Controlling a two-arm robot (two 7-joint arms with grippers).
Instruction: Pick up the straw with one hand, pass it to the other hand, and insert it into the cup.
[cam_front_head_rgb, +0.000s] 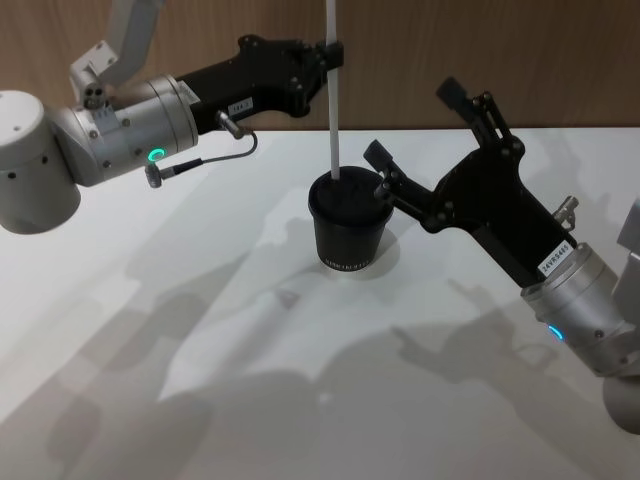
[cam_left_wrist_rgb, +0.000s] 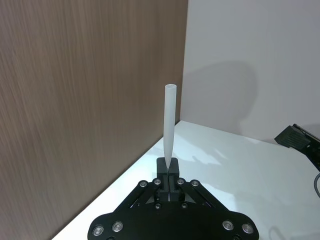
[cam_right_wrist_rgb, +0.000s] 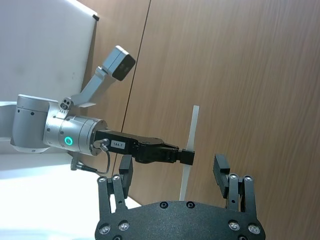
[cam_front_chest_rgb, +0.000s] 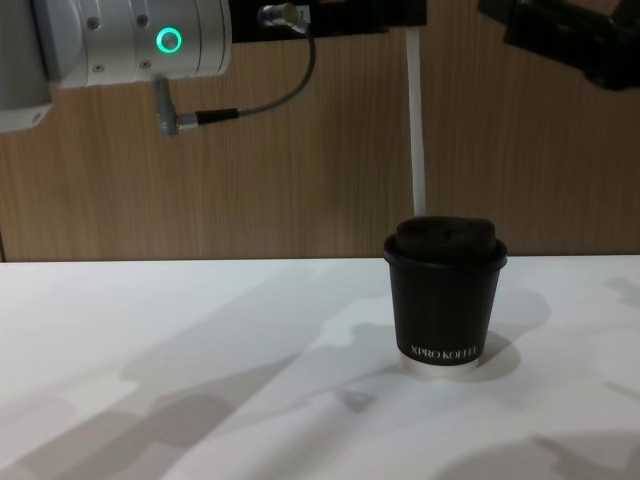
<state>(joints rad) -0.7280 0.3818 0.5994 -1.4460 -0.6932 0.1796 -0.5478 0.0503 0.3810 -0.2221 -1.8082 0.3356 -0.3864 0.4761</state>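
The white straw stands upright with my left gripper, the one on the silver green-ringed wrist, shut on it partway up. Its lower end meets the domed lid of the black cup on the white table; I cannot tell whether it has entered the lid. In the left wrist view the straw rises from the closed fingertips. My right gripper is open just right of the cup, holding nothing. The right wrist view shows its spread fingers with the straw beyond them. From the chest, the straw drops behind the cup.
A wooden wall runs close behind the cup. The white table stretches toward me in front of and to the left of the cup. The left arm's grey cable hangs below its wrist.
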